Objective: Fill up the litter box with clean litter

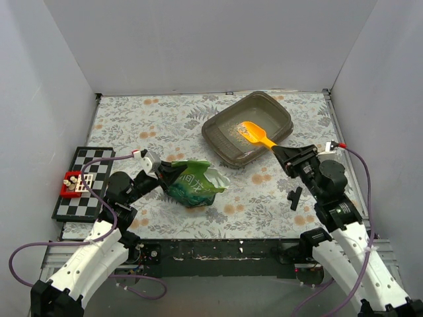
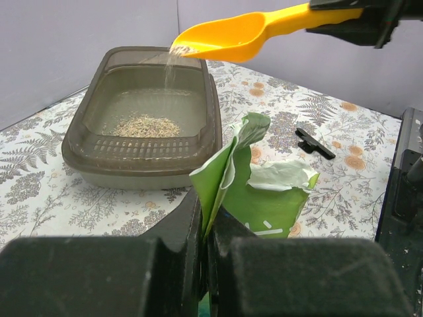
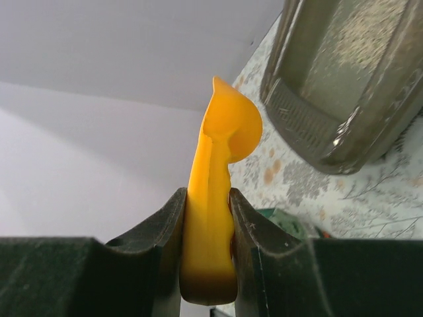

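Right gripper (image 1: 276,150) is clamped on the handle of the yellow-orange plastic scoop (image 1: 253,131), tilted above the shallow grey-brown plastic litter box (image 1: 217,142). Pale beige litter granules (image 2: 144,125) lie inside. Left gripper (image 1: 164,173) grips the green glossy bag (image 1: 195,185).

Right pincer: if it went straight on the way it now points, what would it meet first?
Probably the litter box: the right pincer, shut on the scoop, points toward it. The scoop hangs above the box, so the pincer might pass over the rim; height is unclear.
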### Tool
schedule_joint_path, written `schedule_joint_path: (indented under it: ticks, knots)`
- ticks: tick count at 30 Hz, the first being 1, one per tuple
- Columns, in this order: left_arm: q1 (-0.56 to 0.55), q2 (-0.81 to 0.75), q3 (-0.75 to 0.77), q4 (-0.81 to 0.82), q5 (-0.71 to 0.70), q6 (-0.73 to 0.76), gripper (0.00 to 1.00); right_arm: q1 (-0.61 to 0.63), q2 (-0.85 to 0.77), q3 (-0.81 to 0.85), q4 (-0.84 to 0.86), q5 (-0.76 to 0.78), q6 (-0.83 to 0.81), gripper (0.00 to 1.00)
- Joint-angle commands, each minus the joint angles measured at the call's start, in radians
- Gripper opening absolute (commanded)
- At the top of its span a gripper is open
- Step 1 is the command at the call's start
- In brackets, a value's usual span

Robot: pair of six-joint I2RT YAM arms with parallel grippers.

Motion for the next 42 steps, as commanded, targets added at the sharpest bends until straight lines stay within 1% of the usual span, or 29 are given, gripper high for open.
schedule_joint_path:
  ticks: [1, 6, 7, 11, 12, 16, 20, 26, 28, 30, 32, 33, 36, 40, 42]
  knots:
    - [-0.008, -0.01, -0.01, -0.001, -0.013, -0.001, 0.0, -0.001, 0.123, 0.045, 0.15, 0.197, -0.121, 0.01]
    - [-0.009, -0.012, -0.01, -0.004, -0.019, 0.002, 0.0, -0.001, 0.315, 0.12, 0.113, 0.269, -0.307, 0.01]
    - [-0.009, -0.013, -0.009, -0.002, -0.021, 0.003, 0.0, -0.001, 0.348, 0.146, 0.072, 0.274, -0.357, 0.01]
    - [-0.012, -0.016, -0.01, -0.005, -0.026, 0.003, 0.0, -0.001, 0.525, 0.302, -0.068, 0.289, -0.554, 0.01]
    - [-0.011, -0.018, -0.01, -0.007, -0.027, 0.005, 0.0, -0.001, 0.557, 0.336, -0.068, 0.276, -0.613, 0.01]
    - [-0.011, -0.024, -0.01, -0.007, -0.026, 0.006, 0.0, -0.001, 0.698, 0.509, -0.192, 0.222, -0.787, 0.01]
    - [-0.011, -0.024, -0.01, -0.008, -0.024, 0.005, 0.0, 0.007, 0.816, 0.653, -0.316, 0.154, -0.936, 0.01]
    - [-0.012, -0.024, -0.009, -0.008, -0.023, 0.005, 0.0, 0.086, 0.927, 0.822, -0.461, 0.239, -1.115, 0.01]
    - [-0.014, -0.021, -0.007, -0.012, -0.024, 0.006, 0.0, 0.132, 0.942, 0.871, -0.522, 0.303, -1.151, 0.01]
    - [-0.014, -0.021, -0.007, -0.013, -0.027, 0.008, 0.0, 0.195, 0.918, 0.884, -0.516, 0.36, -1.177, 0.01]
    - [-0.014, -0.016, -0.007, -0.015, -0.024, 0.008, 0.0, 0.243, 0.881, 0.916, -0.53, 0.362, -1.183, 0.01]
    - [-0.014, -0.016, -0.006, -0.016, -0.023, 0.008, 0.0, 0.26, 0.864, 0.937, -0.545, 0.346, -1.172, 0.01]
    - [-0.015, -0.013, -0.006, -0.015, -0.019, 0.009, 0.0, 0.292, 0.812, 0.986, -0.613, 0.213, -1.12, 0.01]
    - [-0.015, -0.004, -0.006, -0.013, -0.018, 0.008, 0.0, 0.321, 0.708, 0.971, -0.654, 0.044, -1.031, 0.01]
    - [-0.015, -0.001, -0.004, -0.015, -0.016, 0.009, 0.0, 0.324, 0.633, 0.948, -0.674, 0.007, -1.007, 0.01]
